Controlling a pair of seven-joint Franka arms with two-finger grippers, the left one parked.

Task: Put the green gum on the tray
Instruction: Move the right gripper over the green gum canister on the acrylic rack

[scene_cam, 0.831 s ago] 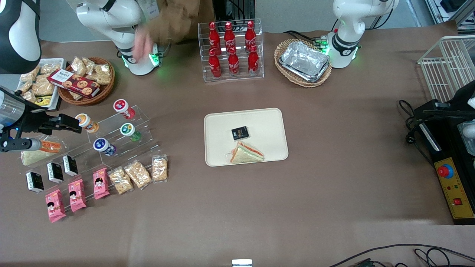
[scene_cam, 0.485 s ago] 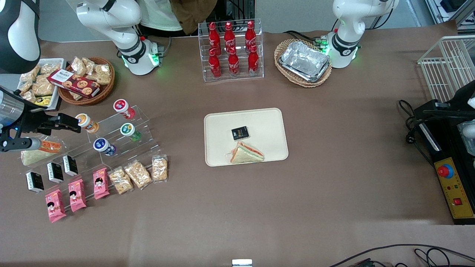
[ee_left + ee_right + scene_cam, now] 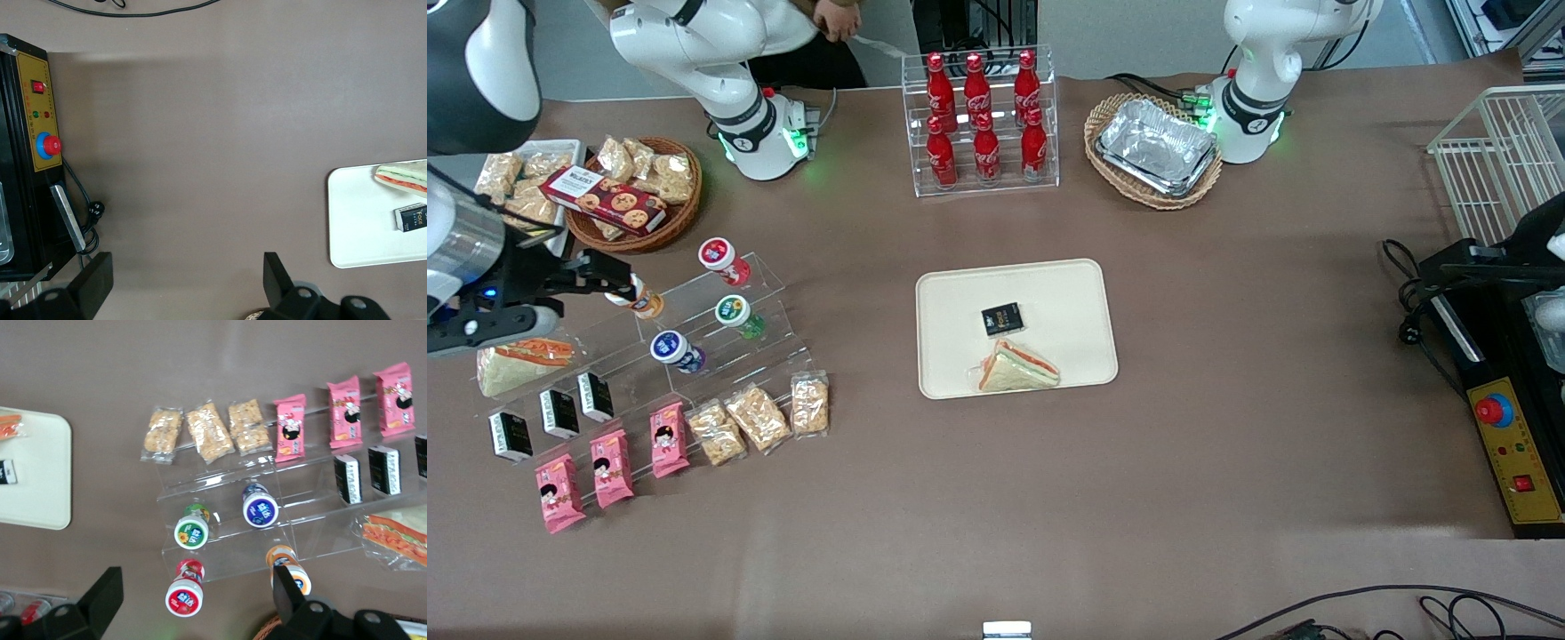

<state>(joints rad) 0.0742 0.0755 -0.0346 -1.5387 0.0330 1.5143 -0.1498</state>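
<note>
**Still on the shelf: the green gum waits**

Right now the green gum [image 3: 738, 316], a small round bottle with a see-through green body and a white lid with a green label, lies on its side on the clear plastic step shelf [image 3: 720, 342]. It is not on the tray. From the right wrist camera you can see its lid [image 3: 191, 532] pointing up at you.

Three more little bottles share the clear shelf with it. The blue-bodied bottle [image 3: 677, 350] lies beside it on the same step. The red-bodied bottle [image 3: 723, 259] lies one step farther from the front camera. The orange-bodied bottle [image 3: 643, 301] lies on that farther step too, toward the working arm's end of the table.

The black two-finger gripper [image 3: 609, 277] hangs high in the air, well above the clear shelf and not touching the green gum. Its two fingers are spread wide apart, with nothing between them [image 3: 193, 590].

The flat cream tray with rounded corners [image 3: 951, 302] sits well apart from the shelf, toward the parked arm's end of the table. A small black packet [image 3: 1001, 319] and a wrapped triangle sandwich [image 3: 1017, 368] already lie on it.

Nearer to the front camera than the shelf lie three clear bags of brown snacks [image 3: 758, 417] and three pink snack packets [image 3: 608, 466]. A round woven basket of snacks [image 3: 633, 195] stands farther from the front camera than the shelf.
</note>
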